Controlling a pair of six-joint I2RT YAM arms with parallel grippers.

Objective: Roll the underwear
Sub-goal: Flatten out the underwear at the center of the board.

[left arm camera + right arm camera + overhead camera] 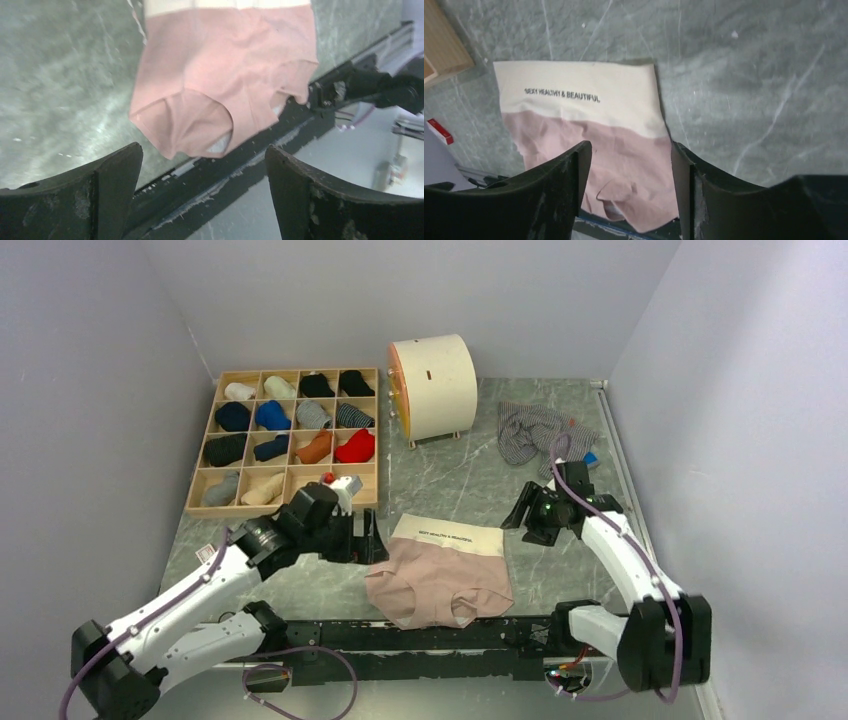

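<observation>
pink underwear (440, 575): flat on the desk (470, 480), cream waistband on its far side
striped underwear (535, 430): crumpled, well beyond the pink underwear, to its right
left fingers (100, 195): wide apart, empty, just left of the pink underwear
right fingers (724, 200): wide apart, empty, by its far right corner

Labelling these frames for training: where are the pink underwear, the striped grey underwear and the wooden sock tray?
pink underwear (440, 580): top external view, middle of the pink panel.
striped grey underwear (533, 430): top external view, centre of the crumpled heap.
wooden sock tray (240, 508): top external view, its near rim.
</observation>
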